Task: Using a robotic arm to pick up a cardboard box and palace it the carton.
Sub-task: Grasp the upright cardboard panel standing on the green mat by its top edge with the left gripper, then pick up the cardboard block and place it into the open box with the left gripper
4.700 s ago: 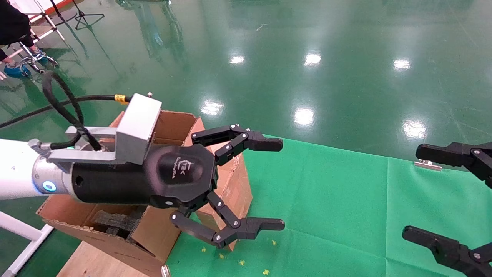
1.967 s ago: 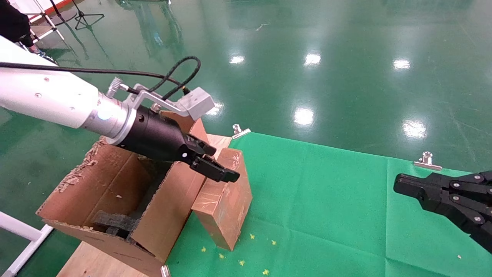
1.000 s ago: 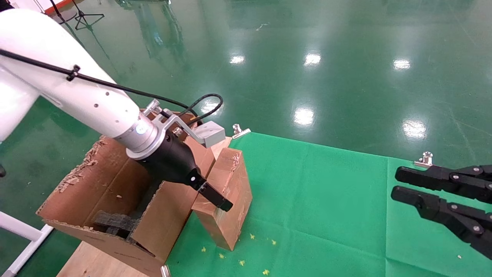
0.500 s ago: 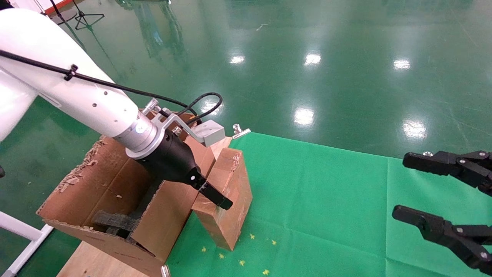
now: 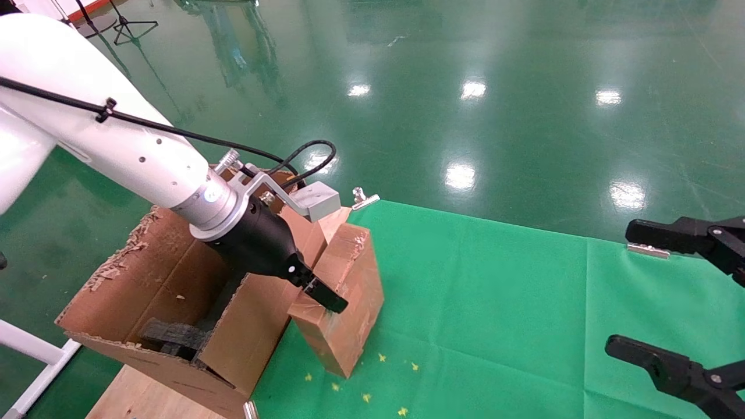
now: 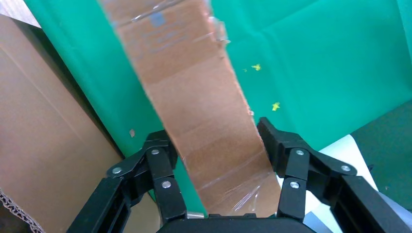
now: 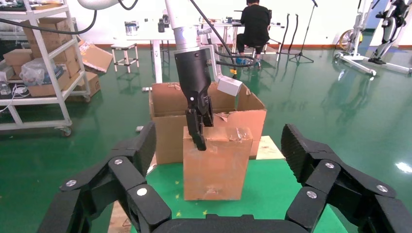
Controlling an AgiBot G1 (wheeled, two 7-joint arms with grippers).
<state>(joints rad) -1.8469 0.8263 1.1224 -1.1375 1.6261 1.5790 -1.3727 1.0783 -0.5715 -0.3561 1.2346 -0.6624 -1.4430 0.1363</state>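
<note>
Left gripper (image 6: 214, 145) closing on the box (image 5: 344, 308) top, fingers (image 6: 284, 160) at both sides – box stands on the green cloth (image 5: 512, 302), beside the carton (image 5: 174, 302) at its 9 o'clock; right gripper (image 5: 681, 302) wide open, empty, at 3 o'clock

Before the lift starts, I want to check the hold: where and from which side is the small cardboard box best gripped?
Grip the small cardboard box across its narrow width near the top, coming from above. It stands upright on the green cloth beside the carton, and the top is free. The left hand already straddles it there. The right hand hangs open, apart.
</note>
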